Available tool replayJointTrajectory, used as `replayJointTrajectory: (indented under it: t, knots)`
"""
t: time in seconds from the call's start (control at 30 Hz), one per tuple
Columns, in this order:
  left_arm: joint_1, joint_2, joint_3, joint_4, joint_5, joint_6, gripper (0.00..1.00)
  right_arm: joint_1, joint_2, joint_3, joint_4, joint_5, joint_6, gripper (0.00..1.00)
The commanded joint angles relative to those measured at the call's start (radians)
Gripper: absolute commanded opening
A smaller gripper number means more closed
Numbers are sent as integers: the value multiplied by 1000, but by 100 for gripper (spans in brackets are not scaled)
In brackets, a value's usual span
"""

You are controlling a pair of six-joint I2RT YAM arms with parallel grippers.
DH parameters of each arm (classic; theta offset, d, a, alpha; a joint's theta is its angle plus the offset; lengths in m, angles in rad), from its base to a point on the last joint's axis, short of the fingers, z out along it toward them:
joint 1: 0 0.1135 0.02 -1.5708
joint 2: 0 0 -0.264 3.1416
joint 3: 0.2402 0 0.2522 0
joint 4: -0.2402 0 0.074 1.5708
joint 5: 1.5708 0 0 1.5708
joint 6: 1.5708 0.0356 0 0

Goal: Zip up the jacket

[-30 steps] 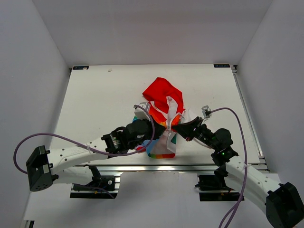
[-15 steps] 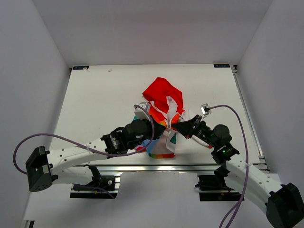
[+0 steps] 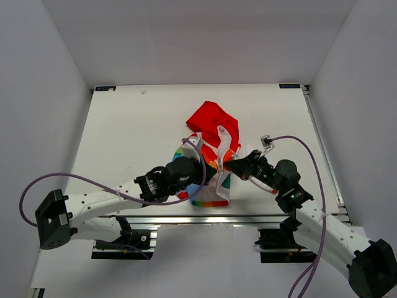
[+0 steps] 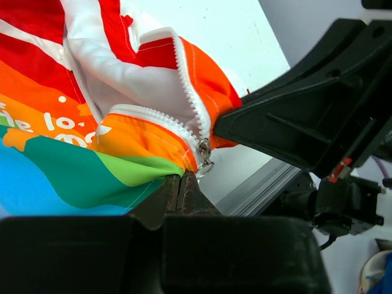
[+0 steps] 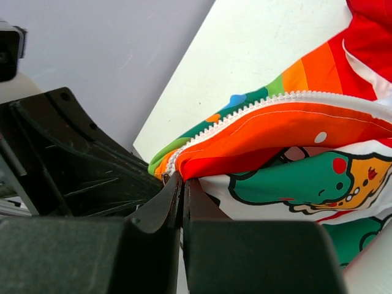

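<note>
The bunched jacket (image 3: 211,133) fills mid-table, and the left gripper (image 3: 211,170) and right gripper (image 3: 227,166), meeting almost tip to tip over its middle, bar the near side, while bare table (image 3: 130,124) lies left, right and beyond, out to the walls (image 3: 49,93).

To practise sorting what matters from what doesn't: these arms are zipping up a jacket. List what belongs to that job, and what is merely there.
Part of the job: jacket, white zipper, left gripper, right gripper, both pinched shut on the fabric.

Merely there: table, purple cable, metal rail.
</note>
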Motion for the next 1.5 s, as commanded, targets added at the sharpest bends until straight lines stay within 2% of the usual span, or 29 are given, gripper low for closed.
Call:
replayJointTrajectory:
  t: [0.0,0.17,0.37,0.6,0.77,0.93,1.07,1.1,1.2,1.33,1.37,1.47]
  knots:
    - [-4,-4,-11,-55,97,70,0,-6,5,68,36,69,3,0]
    - [-4,2,-30,-98,144,90,0,-7,28,113,-28,133,3,0]
    - [-4,18,-54,-127,193,107,0,-7,41,131,-27,147,8,0]
    - [-4,61,-53,-185,223,118,0,-9,62,238,-186,205,-74,0]
    - [-4,104,-45,-174,235,145,0,-7,105,231,-215,112,-141,0]
    - [-1,141,24,-171,229,133,0,-7,116,169,-255,44,-157,1]
    - [19,141,30,-141,262,101,0,-7,96,157,-301,-11,-196,28]
    - [22,138,28,-138,269,86,0,-9,91,154,-310,-23,-213,41]
    - [26,122,16,-124,279,64,0,-7,68,159,-376,-35,-238,50]
    - [28,105,4,-125,289,46,0,-7,34,180,-470,-48,-311,55]
    - [28,104,4,-128,289,35,0,-7,21,186,-490,-45,-330,64]
    - [28,98,-1,-127,287,24,0,-7,-8,226,-634,-2,-399,68]
